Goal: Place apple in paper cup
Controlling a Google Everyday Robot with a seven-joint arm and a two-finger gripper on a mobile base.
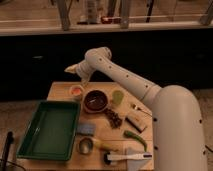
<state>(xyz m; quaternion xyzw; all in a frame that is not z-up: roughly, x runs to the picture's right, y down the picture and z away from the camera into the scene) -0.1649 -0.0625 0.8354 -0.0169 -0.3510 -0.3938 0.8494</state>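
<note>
Gripper [70,69] near orange-red apple [76,91] (in cup [76,98]).

Smooth white tool [71,69] above paper cup [76,92]; matt wooden table [59,90]; shiny metal cup [86,145]

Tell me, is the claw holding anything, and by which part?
Nothing shows in the claw, which hangs above the table's far corner. The apple sits inside the paper cup just below it.

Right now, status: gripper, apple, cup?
Gripper hovers above table's far-left edge. Apple inside paper cup, beside brown bowl. Nothing blocking.
</note>
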